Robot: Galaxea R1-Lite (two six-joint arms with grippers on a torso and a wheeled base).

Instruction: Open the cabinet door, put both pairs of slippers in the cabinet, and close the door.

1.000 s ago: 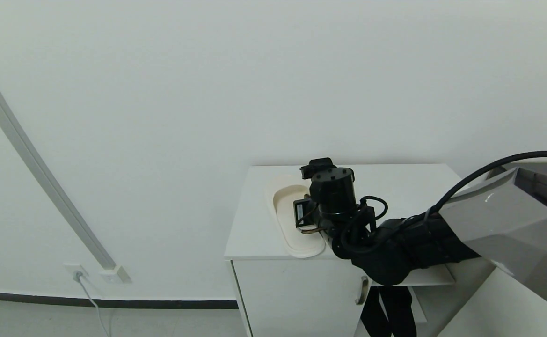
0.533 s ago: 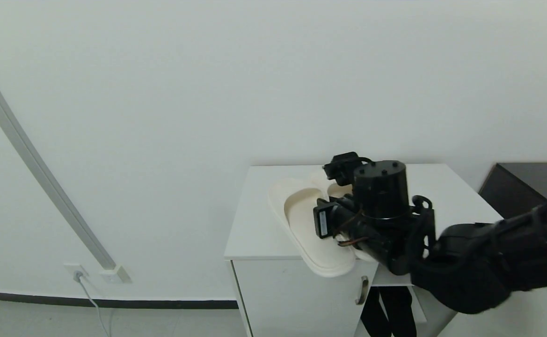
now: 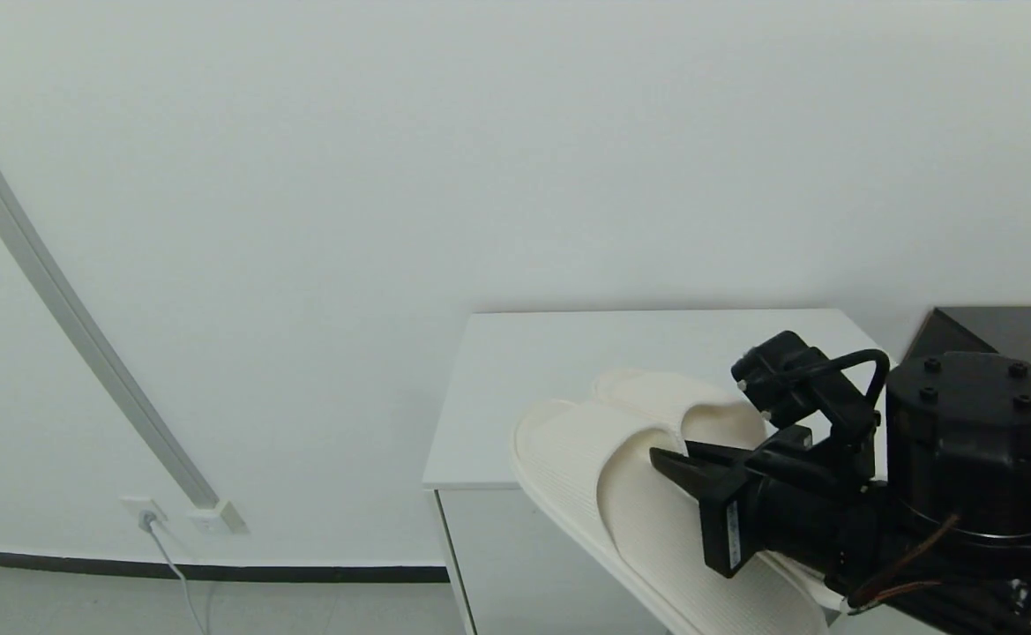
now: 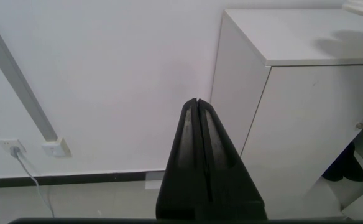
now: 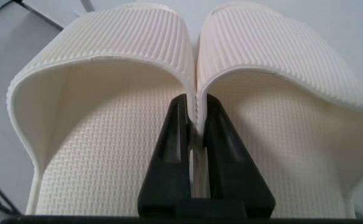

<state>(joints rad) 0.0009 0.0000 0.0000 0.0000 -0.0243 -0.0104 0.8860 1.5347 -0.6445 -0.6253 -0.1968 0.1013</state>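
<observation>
Right claw (image 5: 195, 106) pinched shut, left claw (image 4: 197, 106) closed

Black gripper (image 3: 661, 460), 4-screw round cap (image 3: 978, 388)

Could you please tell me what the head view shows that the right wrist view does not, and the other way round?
The head view adds the surroundings: the white cabinet, the wall socket and the slanted wall rail. The right wrist view adds the detail of the grip: the jaws pinch the touching inner edges of the two slippers, one jaw inside each. Both share the cream slippers held in the right gripper.
</observation>
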